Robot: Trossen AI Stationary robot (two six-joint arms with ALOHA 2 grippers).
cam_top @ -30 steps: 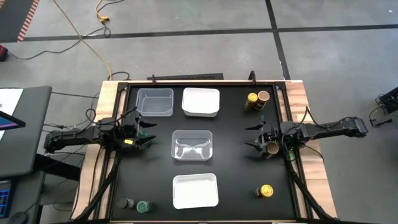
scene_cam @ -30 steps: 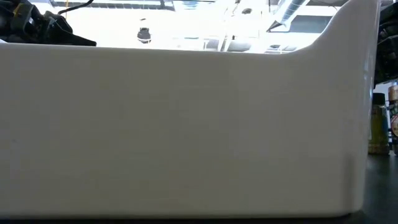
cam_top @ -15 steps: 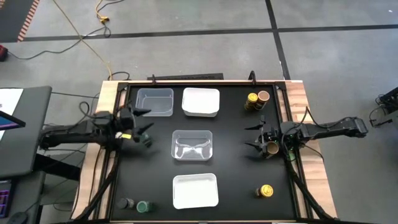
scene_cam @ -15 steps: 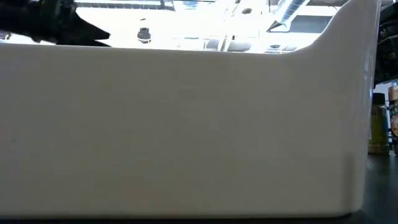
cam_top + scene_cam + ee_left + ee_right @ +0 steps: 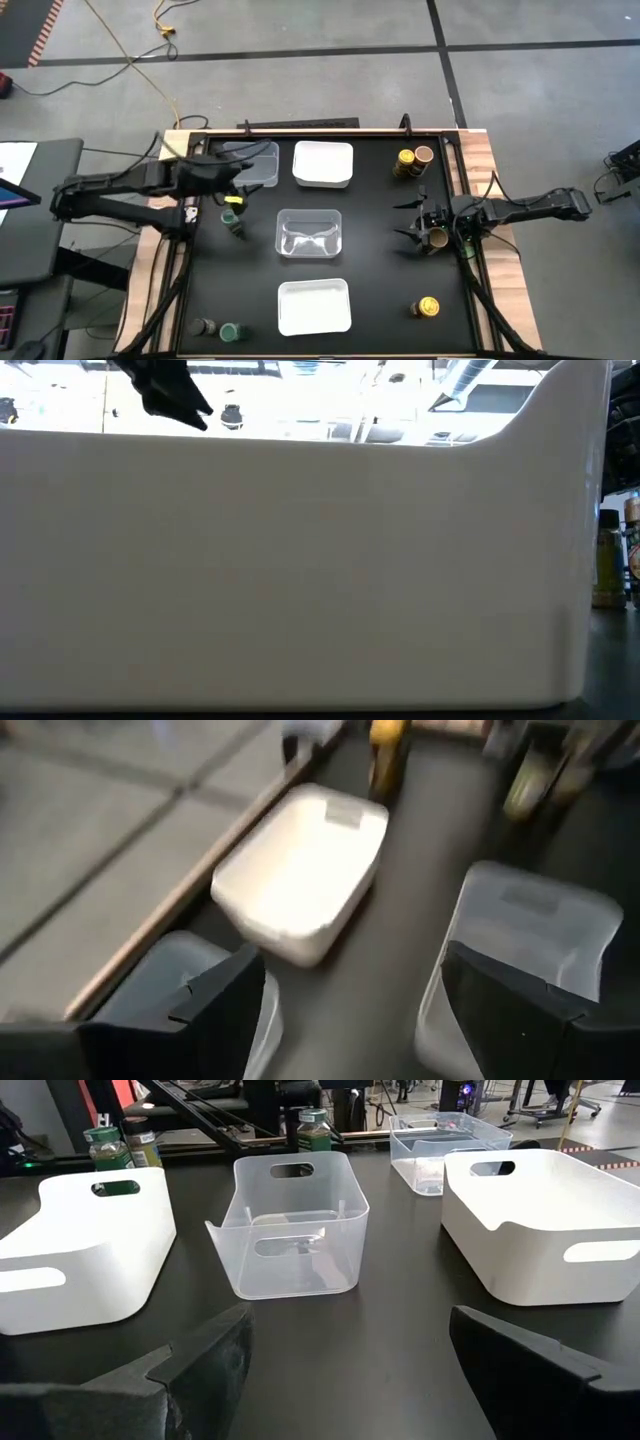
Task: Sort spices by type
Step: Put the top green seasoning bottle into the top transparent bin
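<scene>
From above, your left gripper [image 5: 232, 172] hangs spread and empty over the clear tray [image 5: 262, 163], a green-lidded jar [image 5: 233, 222] standing just short of its fingers. Your right gripper [image 5: 412, 222] waits open and empty above a tan-lidded jar [image 5: 436, 237]. The low view is blocked by a white tray [image 5: 300, 560]. In the left wrist view, nothing sits between the fingers [image 5: 215, 1010], so drop back, straddle the jar, then close.

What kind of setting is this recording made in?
Likely a robotics lab or workshop: a black work table on bare concrete floor, a yellow cable trailing across it, and equipment racks behind.
</scene>
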